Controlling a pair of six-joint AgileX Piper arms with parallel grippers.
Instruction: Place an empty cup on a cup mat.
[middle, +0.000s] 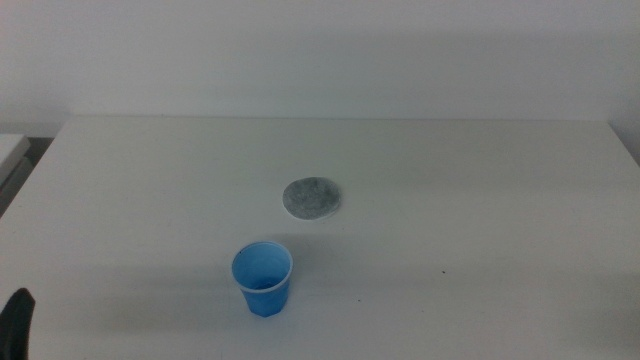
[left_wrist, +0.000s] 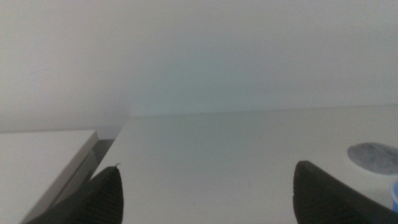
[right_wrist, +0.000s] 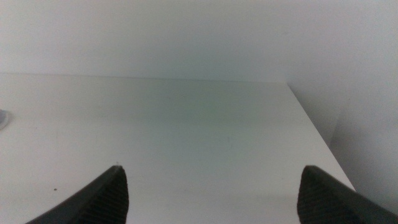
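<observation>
The blue cup stands upright and empty on the white table, near the front and left of centre. The round grey speckled cup mat lies flat a little behind it and to its right, apart from it and bare. My left gripper is open and empty, raised at the front left; one dark jaw shows in the middle view. Its wrist view shows the mat and a sliver of the cup. My right gripper is open and empty, out of the middle view.
A second white surface stands beside the table's left edge with a dark gap between them. The table's right edge drops off in the right wrist view. A plain white wall rises behind the table.
</observation>
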